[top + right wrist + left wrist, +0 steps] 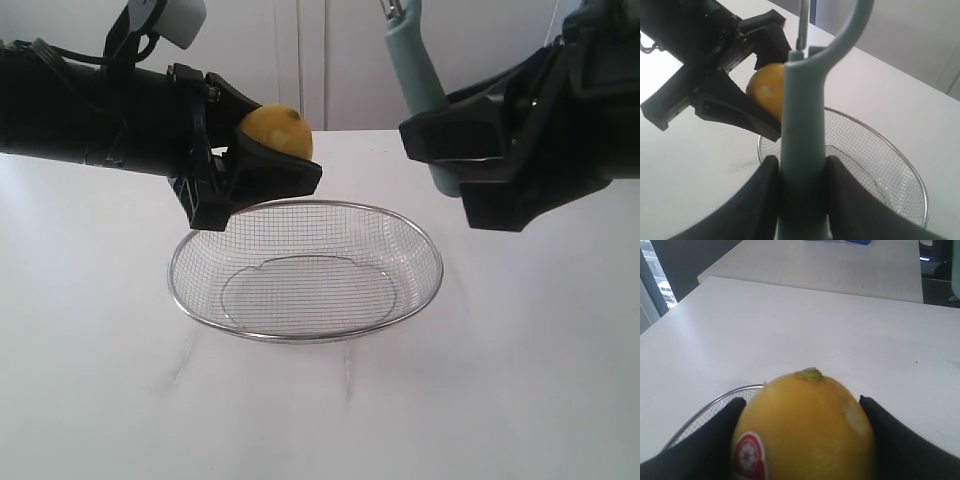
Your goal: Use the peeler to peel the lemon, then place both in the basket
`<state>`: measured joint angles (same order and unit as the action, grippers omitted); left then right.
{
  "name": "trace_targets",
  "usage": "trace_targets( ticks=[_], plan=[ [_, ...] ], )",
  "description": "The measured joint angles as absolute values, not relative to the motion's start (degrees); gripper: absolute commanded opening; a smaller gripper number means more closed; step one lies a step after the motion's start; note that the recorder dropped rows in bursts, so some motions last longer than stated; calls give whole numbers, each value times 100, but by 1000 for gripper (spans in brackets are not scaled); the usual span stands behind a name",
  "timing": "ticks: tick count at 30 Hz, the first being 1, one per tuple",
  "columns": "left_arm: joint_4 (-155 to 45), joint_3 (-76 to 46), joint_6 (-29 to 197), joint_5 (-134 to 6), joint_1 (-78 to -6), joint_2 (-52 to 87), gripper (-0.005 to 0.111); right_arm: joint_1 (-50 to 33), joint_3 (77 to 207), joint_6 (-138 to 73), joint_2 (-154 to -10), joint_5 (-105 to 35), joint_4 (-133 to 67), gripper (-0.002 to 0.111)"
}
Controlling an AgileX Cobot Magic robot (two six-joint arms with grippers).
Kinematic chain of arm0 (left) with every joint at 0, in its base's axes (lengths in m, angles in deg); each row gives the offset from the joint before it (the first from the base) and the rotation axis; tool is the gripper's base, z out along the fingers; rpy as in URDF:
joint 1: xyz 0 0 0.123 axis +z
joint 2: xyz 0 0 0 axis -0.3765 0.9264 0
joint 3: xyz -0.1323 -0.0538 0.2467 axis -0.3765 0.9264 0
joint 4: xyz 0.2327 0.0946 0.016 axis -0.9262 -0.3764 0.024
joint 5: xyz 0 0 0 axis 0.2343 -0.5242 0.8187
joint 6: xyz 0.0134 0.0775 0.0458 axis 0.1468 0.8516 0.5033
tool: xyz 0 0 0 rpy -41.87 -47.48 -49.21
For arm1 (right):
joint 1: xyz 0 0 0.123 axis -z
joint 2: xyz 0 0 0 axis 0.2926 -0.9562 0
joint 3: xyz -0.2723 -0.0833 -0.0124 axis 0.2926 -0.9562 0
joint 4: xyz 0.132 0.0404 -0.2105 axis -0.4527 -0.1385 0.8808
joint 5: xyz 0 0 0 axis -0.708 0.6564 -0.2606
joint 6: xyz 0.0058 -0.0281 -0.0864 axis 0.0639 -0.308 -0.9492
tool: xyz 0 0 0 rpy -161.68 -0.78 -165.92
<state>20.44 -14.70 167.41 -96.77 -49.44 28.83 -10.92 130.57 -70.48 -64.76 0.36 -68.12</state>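
The lemon [277,130] is held off the white table [520,380], clamped between the black fingers [710,440] of the left gripper [285,142]. Its stem end points up and a red-and-white sticker [748,456] sits low on its side. Farther from the exterior camera than the grippers, the wire-mesh basket [430,290] rests on the table. The lemon hangs high up, toward its near side. To the right, the right gripper [801,162] grips the teal peeler [415,60] by its handle, upright with the head on top, apart from the lemon.
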Motion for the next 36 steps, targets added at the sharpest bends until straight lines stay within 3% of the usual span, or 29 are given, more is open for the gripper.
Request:
trace_targets(
  ticks=[19, 36],
  plan=[
    [2044, -1470, 16741, -9677, -4944, 2883, 0, -1092, 13057, -5764, -7631, -32, -5822, 0],
    [2044, -1470, 16741, -9664, -4944, 2883, 0, -1092, 13057, -6636, -8098, 370, -7218, 0]
  ],
)
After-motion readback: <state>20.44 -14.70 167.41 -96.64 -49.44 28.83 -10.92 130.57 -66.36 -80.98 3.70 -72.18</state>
